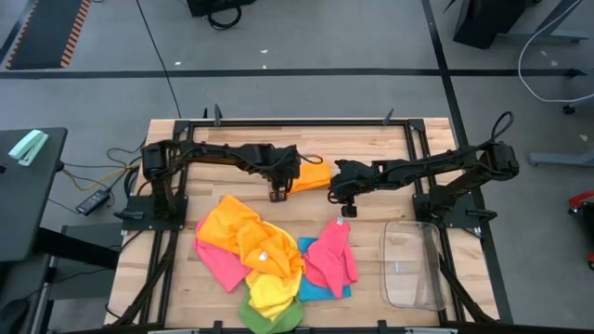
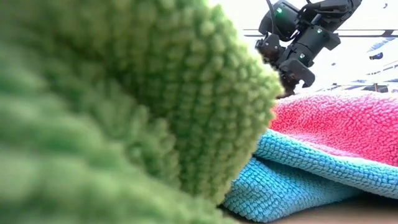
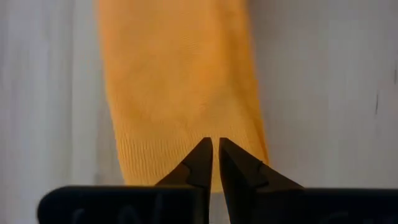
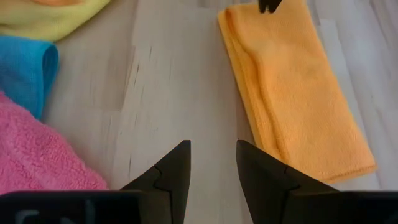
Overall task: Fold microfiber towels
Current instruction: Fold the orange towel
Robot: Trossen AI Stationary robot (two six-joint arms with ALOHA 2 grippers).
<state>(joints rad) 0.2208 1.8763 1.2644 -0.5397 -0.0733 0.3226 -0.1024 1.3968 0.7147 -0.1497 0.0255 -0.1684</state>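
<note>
A wooden table (image 1: 371, 139) carries a folded orange towel (image 1: 311, 177), heaped coloured towels (image 1: 264, 260) and a clear bin (image 1: 413, 264).

A folded towel (image 1: 311, 176) lay flat on the desk (image 1: 371, 139) near its middle, toward the far edge. The left end effector (image 1: 277, 195) stood at its left end, the right end effector (image 1: 348, 210) just off its right end, above bare desk. Nearer the front edge sat a heap of towels (image 1: 264, 260), overlapping one another. To the right of the heap stood a bin (image 1: 413, 264).

Overhead looks straight down; low view hugs tabletop; both wrists share folded orange towel (image 4: 298, 93)
</note>
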